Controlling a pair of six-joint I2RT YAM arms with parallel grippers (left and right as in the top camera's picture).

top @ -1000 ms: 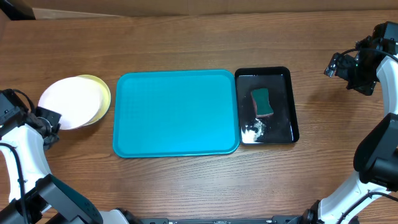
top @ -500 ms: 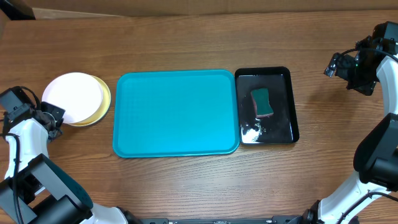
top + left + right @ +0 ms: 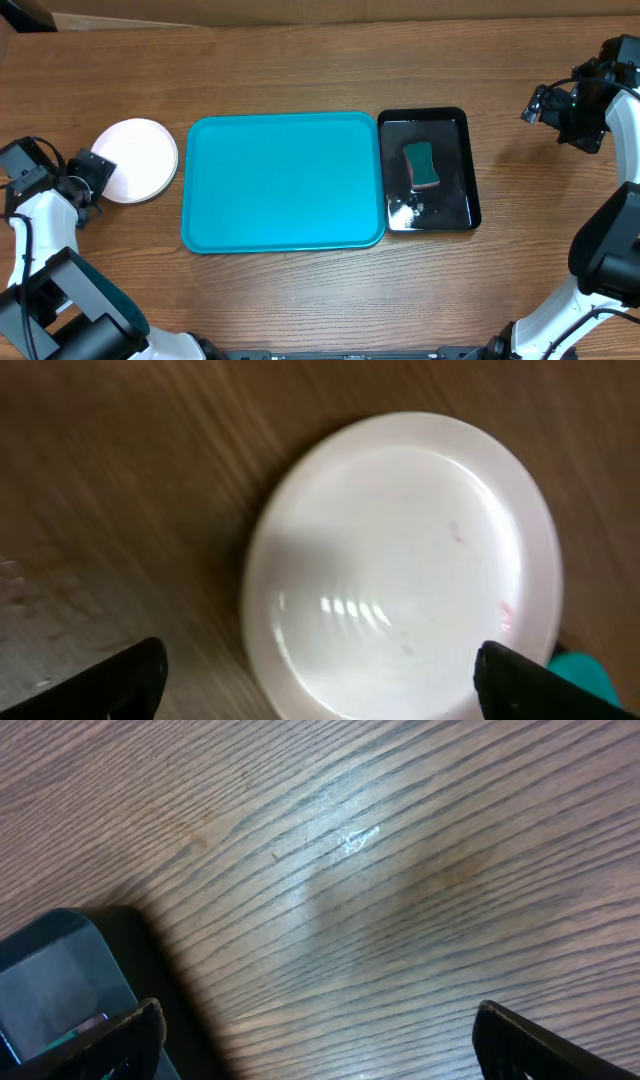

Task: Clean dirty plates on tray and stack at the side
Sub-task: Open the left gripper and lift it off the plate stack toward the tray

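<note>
A white plate (image 3: pixel 135 160) lies flat on the table, left of the turquoise tray (image 3: pixel 283 180). From above, only this white plate shows at that spot. My left gripper (image 3: pixel 95 172) is open at the plate's left rim. In the left wrist view the plate (image 3: pixel 400 560) shows faint reddish specks. The left gripper (image 3: pixel 320 675) there has its fingers spread wide on either side of the plate's near edge, holding nothing. My right gripper (image 3: pixel 543 103) hangs open at the far right, over bare wood (image 3: pixel 318 1020).
A glossy black tray (image 3: pixel 455 130) sits against the turquoise tray's right side, holding a green sponge (image 3: pixel 421 164). Its corner (image 3: pixel 60 970) shows in the right wrist view. A turquoise tray corner (image 3: pixel 580 665) peeks in beside the plate.
The white plate shifted right and settled, so the yellow rim under it no longer shows. My left gripper opened and let go of the plate. The right arm stayed still.
</note>
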